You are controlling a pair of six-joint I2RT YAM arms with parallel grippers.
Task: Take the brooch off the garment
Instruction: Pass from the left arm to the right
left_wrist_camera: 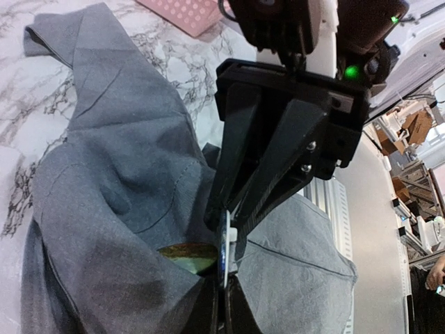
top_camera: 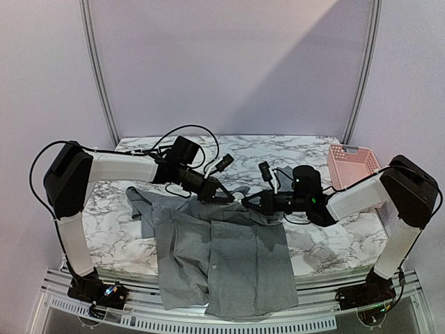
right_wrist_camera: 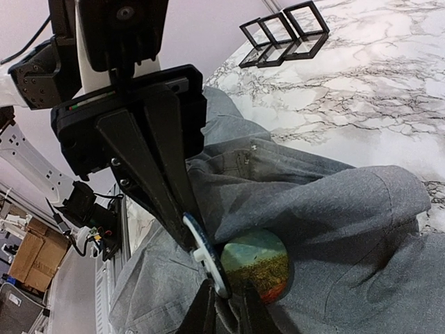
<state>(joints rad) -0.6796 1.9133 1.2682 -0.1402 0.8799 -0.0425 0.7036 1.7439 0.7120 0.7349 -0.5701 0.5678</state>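
**A:** While the brooch [right_wrist_camera: 257, 268] is seen lodged in a fold of the shirt [top_camera: 229, 257], can the task be called done?

**B:** No. The brooch has been reached, but it is not lifted clear. It is pressed against grey cloth near the collar, at the far end of the shirt, which is spread over the table [top_camera: 111, 236]. The pin is hidden, so it cannot be told whether it is out of the cloth. Freeing it and drawing the brooch away are judged to be left.

**A:** How are the tools set?

**B:** The left gripper [right_wrist_camera: 188, 221] is pressed together at the brooch's rim. Whether rim or cloth is pinched cannot be told. The right gripper [left_wrist_camera: 226, 221] is brought in from the opposite side, its tips nearly together on either side of the rim. Whether a firm hold is made cannot be told.

**A:** Which way is the brooch pointed?

**B:** A round disc is shown, so no long axis can be named. It is stood on edge. In the left wrist view mostly the thin white rim is shown. In the right wrist view the painted face is turned rightward and partly toward the camera, with a small white hub on the back. Its plane is judged to lie roughly along the line on which the grippers meet.
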